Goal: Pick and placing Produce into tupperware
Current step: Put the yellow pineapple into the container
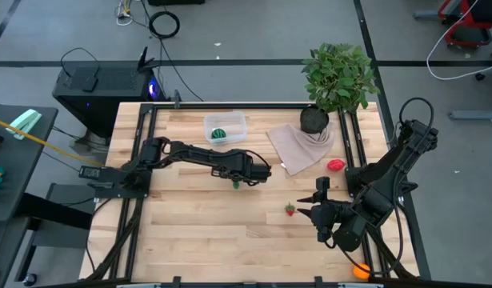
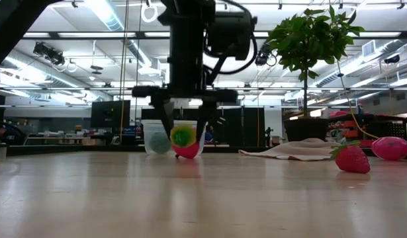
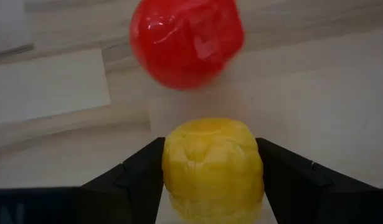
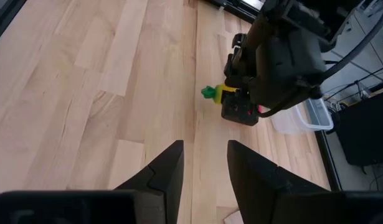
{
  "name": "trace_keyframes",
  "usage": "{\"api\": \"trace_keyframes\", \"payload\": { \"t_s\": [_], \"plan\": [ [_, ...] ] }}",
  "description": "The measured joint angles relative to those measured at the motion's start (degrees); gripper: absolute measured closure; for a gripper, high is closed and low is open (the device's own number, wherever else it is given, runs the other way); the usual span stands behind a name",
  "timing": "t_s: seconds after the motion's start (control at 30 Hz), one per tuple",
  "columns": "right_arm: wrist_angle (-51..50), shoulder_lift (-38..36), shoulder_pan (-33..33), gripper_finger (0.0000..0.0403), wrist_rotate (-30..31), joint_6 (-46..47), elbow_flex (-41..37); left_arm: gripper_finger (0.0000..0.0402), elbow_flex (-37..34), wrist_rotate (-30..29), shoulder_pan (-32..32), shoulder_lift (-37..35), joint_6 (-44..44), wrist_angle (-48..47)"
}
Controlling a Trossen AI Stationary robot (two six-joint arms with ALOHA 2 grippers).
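Note:
My left gripper [image 1: 244, 174] stands mid-table, shut on a yellow toy piece [image 3: 211, 163] with a green stem [image 4: 208, 92]. A red piece [image 3: 186, 42] lies on the wood just beyond it, showing below the yellow one in the low view [image 2: 187, 151]. The clear tupperware [image 1: 225, 128] sits near the far edge with a dark-green striped ball [image 1: 219, 134] inside. My right gripper [image 4: 205, 163] is open, above the table's right near part, beside a small strawberry [image 1: 290, 210]. Another red piece [image 1: 335, 166] rests by the cloth. An orange piece [image 1: 360, 270] lies at the near right edge. My left gripper pinches the yellow piece by its two opposite sides [image 3: 172, 168] between both fingers [image 3: 132, 186]. The fingers come from above, pointing down. The green stem sticks out sideways past them. In the low view the piece [image 2: 182, 136] appears to be held above the tabletop.
A beige folded cloth [image 1: 300, 144] and a potted leafy plant [image 1: 335, 76] occupy the far right corner. Black rails run along both side edges of the table [image 1: 190, 240]. Bare wood lies between my left gripper and the tupperware.

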Motion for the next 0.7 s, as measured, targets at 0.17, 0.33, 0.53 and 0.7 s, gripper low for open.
{"api": "trace_keyframes", "payload": {
  "t_s": [0.17, 0.33, 0.53, 0.7],
  "plan": [
    [0.0, 0.0, 0.0, 0.0273, 0.0, 0.0, 0.0, 0.0153, 4.4, -0.1, -0.3, 0.0, 3.5, -3.6],
    [0.0, 0.0, 0.0, 0.0273, 0.0, 0.0, 0.0, 0.0164, 11.5, -0.1, -0.5, 0.0, 7.8, -7.7],
    [0.0, 0.0, 0.0, 0.0274, 0.0, 0.0, 0.0, 0.0154, 22.3, 0.5, -0.4, -0.1, 16.5, -14.3],
    [-0.1, 0.0, 0.0, 0.0275, 0.0, 0.8, 0.0, 0.0153, 28.8, 0.7, 0.9, -1.3, 22.9, -21.6]
  ]
}}
